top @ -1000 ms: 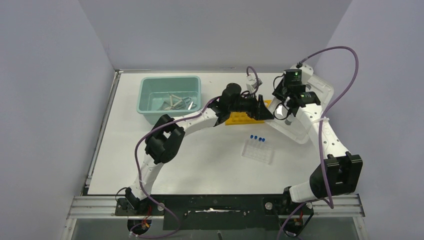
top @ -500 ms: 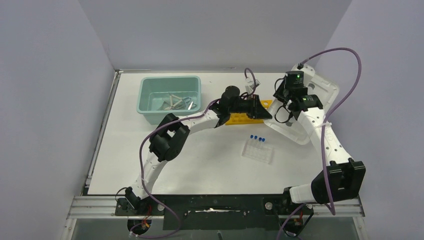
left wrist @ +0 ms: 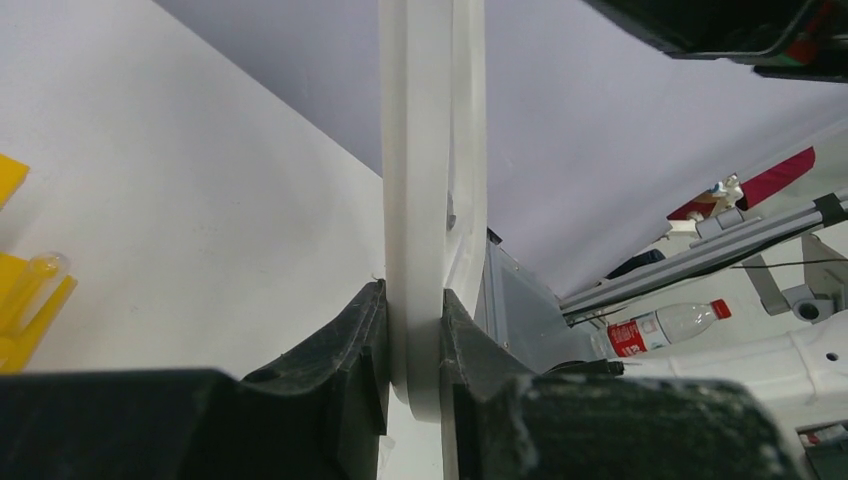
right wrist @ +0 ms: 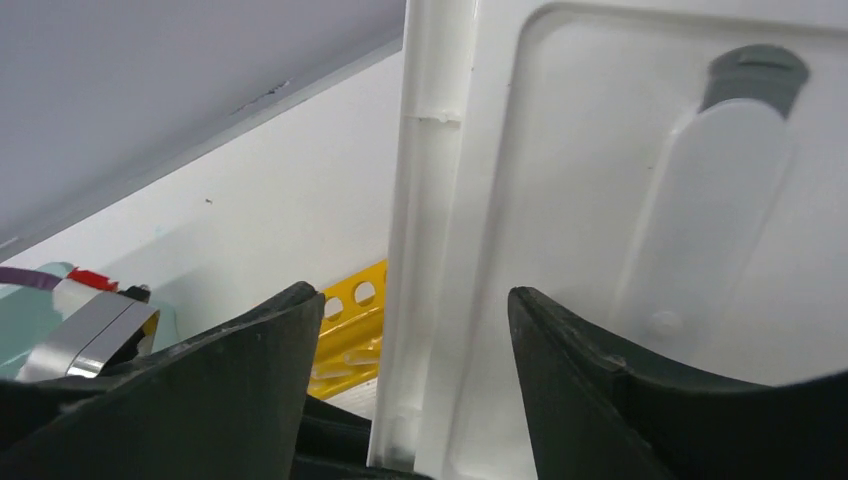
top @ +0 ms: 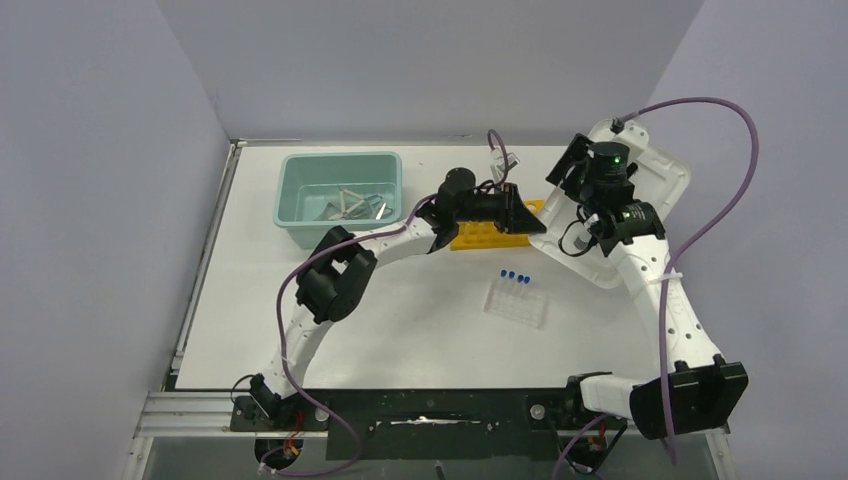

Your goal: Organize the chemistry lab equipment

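My left gripper point(top: 532, 226) point(left wrist: 414, 335) is shut on the near rim of the translucent white lid point(top: 645, 190) point(left wrist: 432, 150), which stands tilted at the back right. My right gripper point(top: 568, 172) point(right wrist: 410, 297) is open, its jaws astride the lid's point(right wrist: 600, 200) left rim without touching it. Metal forceps and tweezers point(top: 352, 204) lie in the teal tub point(top: 300, 222). Blue-capped tubes point(top: 514, 276) stand in a clear rack point(top: 517, 303) mid-table.
A yellow tube rack point(top: 487, 237) point(right wrist: 350, 335) point(left wrist: 20, 300) lies under my left wrist, between the tub and the lid. The walls close in at the left, back and right. A bottle point(left wrist: 665, 326) lies beyond the table's edge.
My left gripper has shut on the lid's rim. My right gripper has opened and let go of it, and the right arm has risen.
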